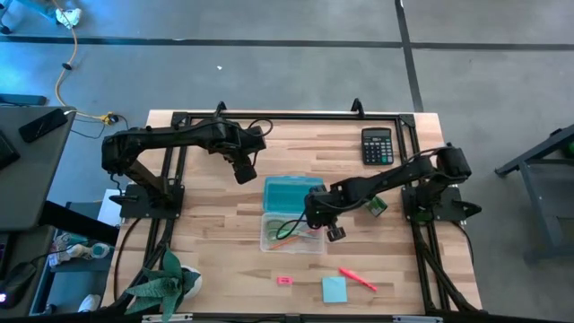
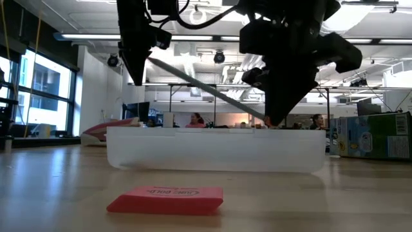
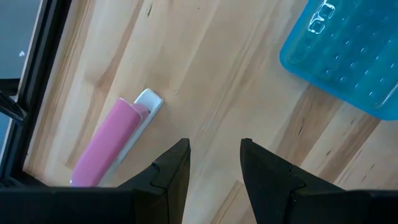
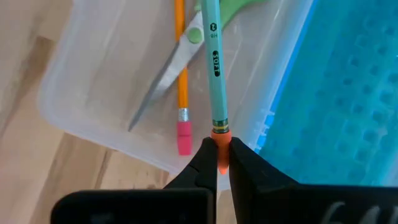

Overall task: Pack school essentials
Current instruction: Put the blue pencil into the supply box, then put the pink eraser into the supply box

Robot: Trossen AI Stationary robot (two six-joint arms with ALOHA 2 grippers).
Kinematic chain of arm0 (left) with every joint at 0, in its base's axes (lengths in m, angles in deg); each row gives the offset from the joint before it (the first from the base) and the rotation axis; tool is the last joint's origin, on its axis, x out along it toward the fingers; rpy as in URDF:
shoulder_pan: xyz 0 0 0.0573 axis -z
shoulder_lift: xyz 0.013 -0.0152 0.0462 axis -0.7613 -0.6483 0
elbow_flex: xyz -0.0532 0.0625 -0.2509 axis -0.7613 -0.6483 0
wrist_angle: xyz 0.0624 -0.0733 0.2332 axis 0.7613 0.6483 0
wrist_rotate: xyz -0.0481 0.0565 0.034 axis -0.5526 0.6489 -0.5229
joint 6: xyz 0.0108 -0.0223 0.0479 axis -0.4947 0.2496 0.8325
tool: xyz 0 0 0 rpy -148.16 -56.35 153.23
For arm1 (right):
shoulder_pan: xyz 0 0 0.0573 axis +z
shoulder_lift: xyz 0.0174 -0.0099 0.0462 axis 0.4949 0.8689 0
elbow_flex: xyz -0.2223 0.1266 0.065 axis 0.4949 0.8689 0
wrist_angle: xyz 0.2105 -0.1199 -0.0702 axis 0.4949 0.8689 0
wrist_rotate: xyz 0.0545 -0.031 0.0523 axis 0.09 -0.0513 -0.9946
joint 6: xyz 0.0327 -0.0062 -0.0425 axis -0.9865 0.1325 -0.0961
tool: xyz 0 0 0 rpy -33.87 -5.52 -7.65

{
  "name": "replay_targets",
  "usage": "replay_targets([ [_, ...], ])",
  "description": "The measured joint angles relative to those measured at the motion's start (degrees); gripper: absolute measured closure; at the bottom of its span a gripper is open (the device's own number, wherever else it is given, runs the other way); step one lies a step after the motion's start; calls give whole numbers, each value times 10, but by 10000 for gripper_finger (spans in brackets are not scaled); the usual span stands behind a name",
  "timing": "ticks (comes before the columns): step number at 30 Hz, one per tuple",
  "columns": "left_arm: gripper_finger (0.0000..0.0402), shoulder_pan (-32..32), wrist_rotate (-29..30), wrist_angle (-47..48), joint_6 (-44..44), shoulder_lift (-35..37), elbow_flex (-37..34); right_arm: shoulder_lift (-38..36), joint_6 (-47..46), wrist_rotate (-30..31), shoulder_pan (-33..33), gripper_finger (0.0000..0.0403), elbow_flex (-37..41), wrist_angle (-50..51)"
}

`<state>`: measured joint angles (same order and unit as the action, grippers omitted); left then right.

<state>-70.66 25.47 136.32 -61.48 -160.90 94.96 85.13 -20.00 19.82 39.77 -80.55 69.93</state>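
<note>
Over the clear plastic case [image 1: 292,231] near the middle of the tabletop [image 1: 215,233], we see the right gripper [image 4: 216,163] pinching the orange eraser end of one green pencil [image 4: 214,68], which slants up over the case; from above the arm hides most of it, and in the low view only a thin grey line [image 2: 206,90] shows it. Inside the case lie one orange pencil [image 4: 180,62] with a pink eraser tip and one pair of green-handled scissors [image 4: 180,56], its handles cut off at the picture's edge. The case's blue lid [image 1: 291,192] lies open beside it, toward the far edge. We count four things loose on the tabletop near the front edge: one pink eraser [image 1: 284,281], one light-blue sticky pad [image 1: 334,289], one red pen [image 1: 357,279] and one green plush toy. A small green box [image 1: 377,206] peeks out from under the right arm, mostly covered. One black calculator [image 1: 377,145] sits at the far right corner. The left gripper [image 3: 213,163] hovers left of the lid, fingers a little apart and holding nothing, above one pink-and-white bar [image 3: 112,144] that its arm hides from overhead.
</note>
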Motion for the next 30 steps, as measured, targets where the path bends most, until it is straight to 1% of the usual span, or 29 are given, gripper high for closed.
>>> replay_targets([
  [3, 273, 0, 0, 0, 0, 0, 0, 4, 0, 1, 0, 381, 0, 0],
  [9, 273, 0, 0, 0, 0, 0, 0, 4, -14, 1, 0, 334, 0, 4],
  [13, 273, 0, 0, 0, 0, 0, 0, 4, -39, 1, 0, 316, 0, 9],
  [16, 273, 0, 0, 0, 0, 0, 0, -4, -59, 1, 0, 311, 0, 20],
  [19, 273, 0, 0, 0, 0, 0, 0, -19, -99, 1, -1, 310, 0, 32],
  [22, 273, 0, 0, 0, 0, 0, 0, -40, -119, -14, -3, 309, 0, 24],
  [26, 273, 0, -6, 0, 0, 0, 0, -66, -149, -18, -3, 309, 0, 20],
  [30, 273, 0, -17, 0, 0, 0, 0, -91, -182, -63, -7, 309, 0, -6],
])
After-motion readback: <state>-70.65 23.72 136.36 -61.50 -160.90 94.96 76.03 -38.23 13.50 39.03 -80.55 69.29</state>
